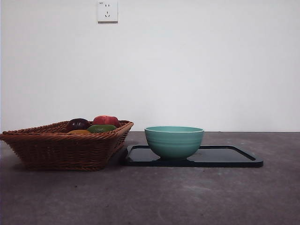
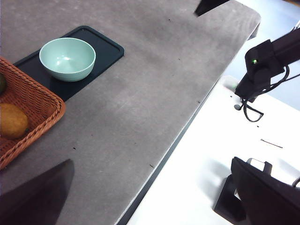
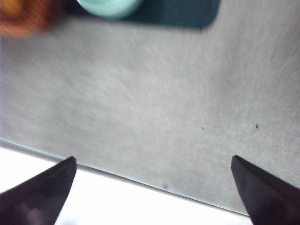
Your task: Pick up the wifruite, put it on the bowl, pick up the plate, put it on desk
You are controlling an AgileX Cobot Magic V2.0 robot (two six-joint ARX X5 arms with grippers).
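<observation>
Wifruite (image 2: 13, 120) lies in the basket (image 2: 37, 101), far from both wide-apart, empty grippers at the desk (image 2: 154, 79) edge.

The basket (image 1: 65, 145) is rough brown woven wicker, the bowl (image 1: 174, 141) smooth, faintly ridged glazed ceramic, the tray (image 1: 225, 157) glossy black, and the desk (image 1: 187, 197) matt, mottled grey.
</observation>
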